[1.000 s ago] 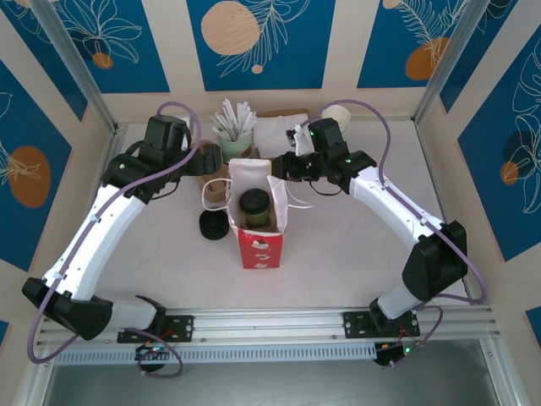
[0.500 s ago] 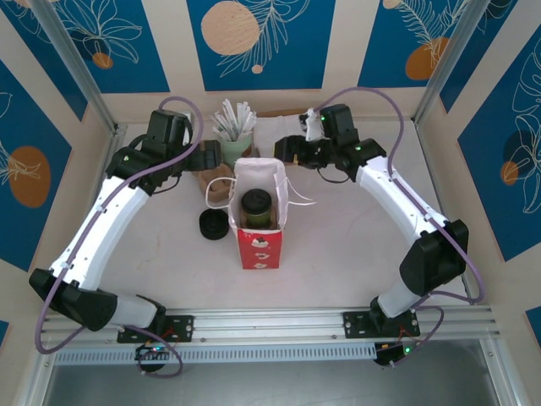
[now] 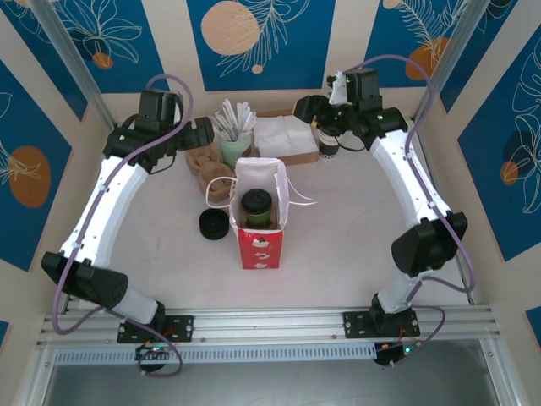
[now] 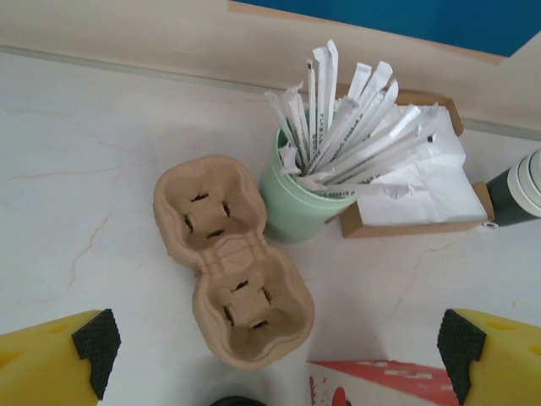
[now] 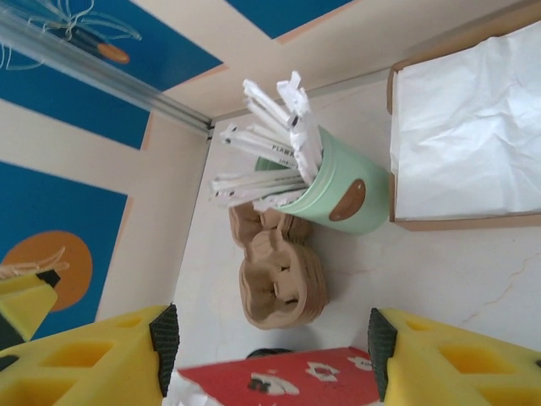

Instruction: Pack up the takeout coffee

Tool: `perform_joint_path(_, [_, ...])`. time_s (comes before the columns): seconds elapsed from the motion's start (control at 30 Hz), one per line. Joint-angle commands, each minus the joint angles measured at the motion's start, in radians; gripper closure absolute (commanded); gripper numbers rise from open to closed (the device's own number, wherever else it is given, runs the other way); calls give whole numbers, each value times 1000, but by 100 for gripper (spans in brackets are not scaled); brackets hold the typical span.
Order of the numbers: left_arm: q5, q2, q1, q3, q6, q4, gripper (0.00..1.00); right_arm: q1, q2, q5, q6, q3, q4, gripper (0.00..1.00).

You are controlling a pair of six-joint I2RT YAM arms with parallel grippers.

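Top external view: the tall red-and-white paper bag (image 3: 256, 245) stands upright near the middle of the table, mouth open. The small olive-brown paper cup with the round black lid (image 3: 256, 205) sits upright inside it, lid just below the rim. The main step, getting the coffee into the bag, looks done.

Both arms are at the far side, well apart from the bag. The left gripper (image 3: 201, 135) hangs over the far-left items, and its wrist view shows the yellow fingers (image 4: 51, 364) wide apart with nothing between them. The right gripper (image 3: 303, 108) is just right of the middle, near the napkin tray, jaws also apart and empty.

Any remaining step is probably an extra for the bag. That would mean lowering onto something thin and pinching it lightly — without nudging the bag's loose white string handles (image 3: 297, 200).

Containers:
- The mint-green cup (image 4: 296, 203) bristles with white paper-wrapped sticks (image 4: 347, 127).
- The shallow brown cardboard tray (image 4: 406, 227) to its right holds crumpled white napkins (image 4: 423, 182).
- The moulded brown pulp cup carriers (image 4: 228, 262) to its left are empty.
- A low stack of bare black lids (image 3: 213, 225) lies just left of the bag.
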Motion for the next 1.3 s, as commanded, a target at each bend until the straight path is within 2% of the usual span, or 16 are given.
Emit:
perform_joint_path(0.0, [60,61,41,79,-48,-4,4,-13,94,-41,77,117,-130,39])
perform_joint_path(0.13, [94,149,64,156,-70,-4,8,-2,185,-72,70,240,-181,40])
perform_joint_path(0.27, [110,241,68,255,-48,-12,11,6,215,-85,68,266,-174,41])
perform_joint_path(0.4, [131,319,69,331,-42,3,20,9,218,-82,59,254,-169,42])
perform_joint_path(0.5, [137,380,69,389,-70,7,25,12,219,-75,34,252,-183,47])
perform_joint_path(0.93, [156,611,42,615,-102,-35,40,-2,173,-83,-49,202,-250,47])
perform_joint_path(1.27, [136,712,-7,695,-107,-42,50,-34,97,-95,-103,107,-227,47])
